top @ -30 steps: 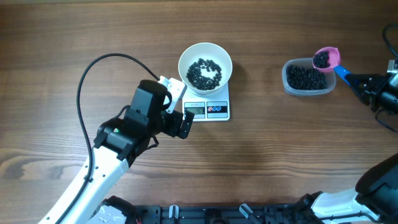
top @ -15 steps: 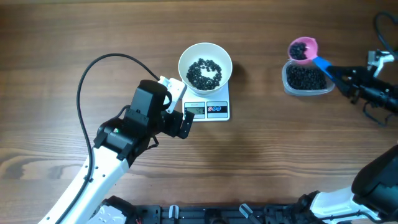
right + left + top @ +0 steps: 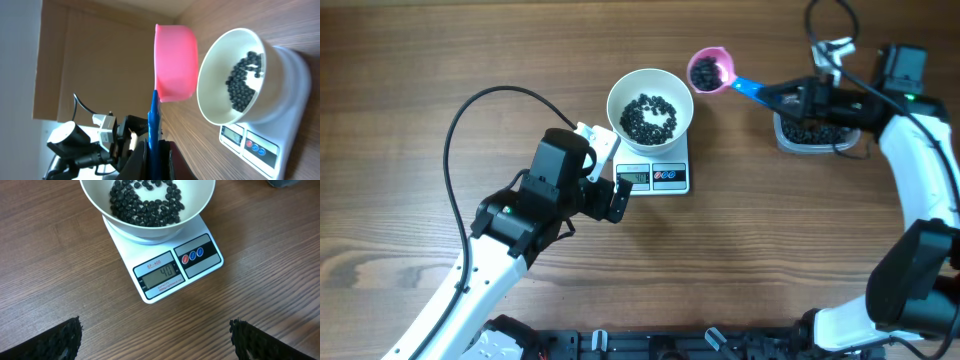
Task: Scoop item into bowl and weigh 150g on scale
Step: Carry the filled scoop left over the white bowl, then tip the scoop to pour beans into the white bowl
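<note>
The white bowl point(image 3: 650, 105) stands on the scale point(image 3: 665, 177) with a layer of black beans, the item point(image 3: 648, 118), inside. In the left wrist view the scale point(image 3: 170, 272) shows 40 on its display, with the bowl point(image 3: 150, 225) above it. My right gripper point(image 3: 792, 97) is shut on the blue handle of a pink scoop point(image 3: 710, 70) that carries beans and hovers just right of the bowl's rim. From the right wrist, the scoop point(image 3: 175, 62) hangs beside the bowl point(image 3: 215, 95). My left gripper point(image 3: 608, 185) is open at the scale's front left, with nothing between its fingers point(image 3: 62, 340).
A clear plastic tub point(image 3: 800, 138) of beans sits at the right, partly hidden under my right arm. A black cable point(image 3: 470, 110) loops over the table left of the bowl. Bare wood lies in front of the scale.
My right arm has swung left, carrying the loaded scoop from above the tub to just right of the bowl. The left arm, bowl and scale have not moved.
</note>
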